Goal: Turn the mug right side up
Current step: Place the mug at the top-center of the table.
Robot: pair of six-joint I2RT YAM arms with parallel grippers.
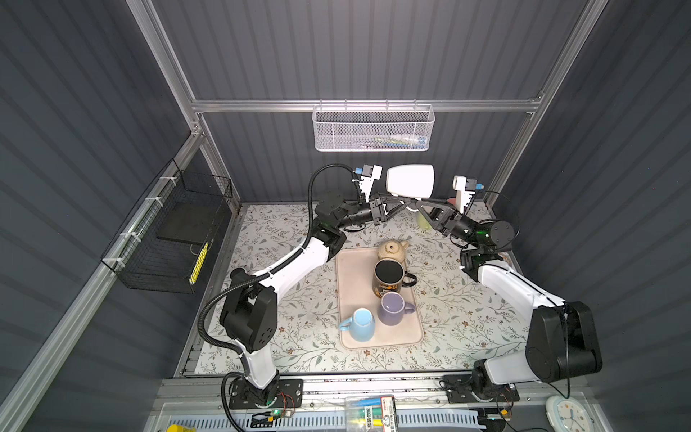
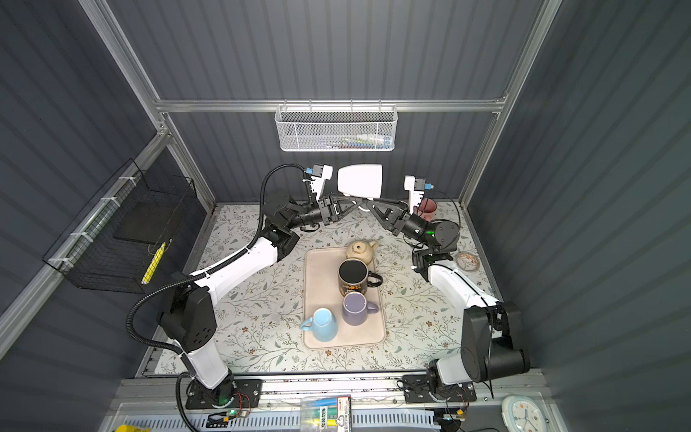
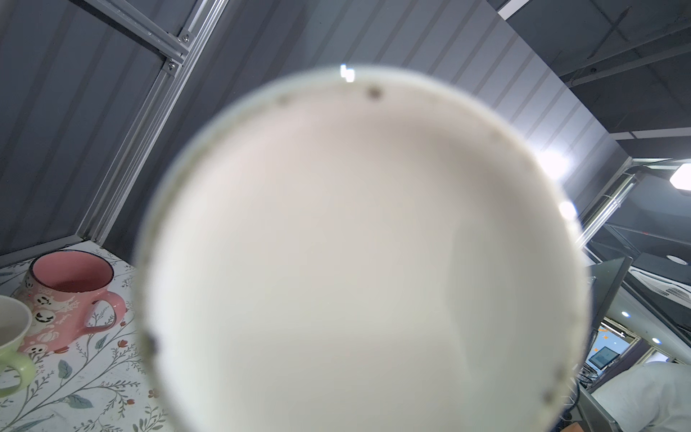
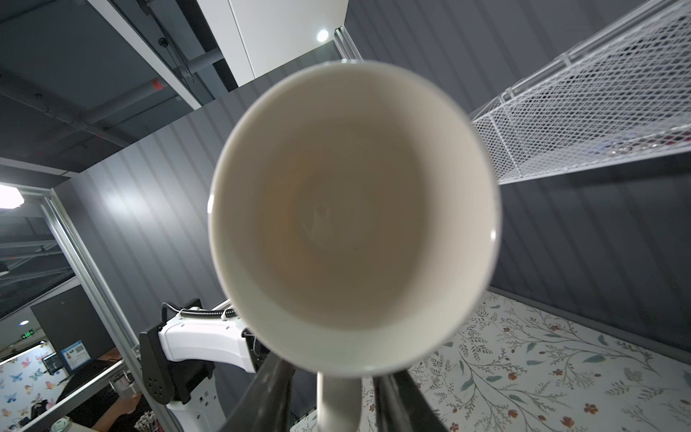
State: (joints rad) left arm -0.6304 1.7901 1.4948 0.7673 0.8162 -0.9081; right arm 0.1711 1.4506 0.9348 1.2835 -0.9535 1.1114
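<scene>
Fingers on the left gripper (image 1: 403, 203) clamped the mug (image 1: 410, 181) handle (image 4: 338, 404) at six o'clock; right gripper (image 4: 336, 377) fingers hovered narrow, unclamped, so early release risked dropping.

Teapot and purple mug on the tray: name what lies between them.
The black mug stands between the teapot and the purple mug, seen in both top views.

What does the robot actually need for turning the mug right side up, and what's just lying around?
In the job: white mug, held up sideways; left arm and right arm, jaws at its handle.
Lying about: tray, teapot, black mug, purple mug, blue mug, pink mug, green mug, wall basket.
</scene>
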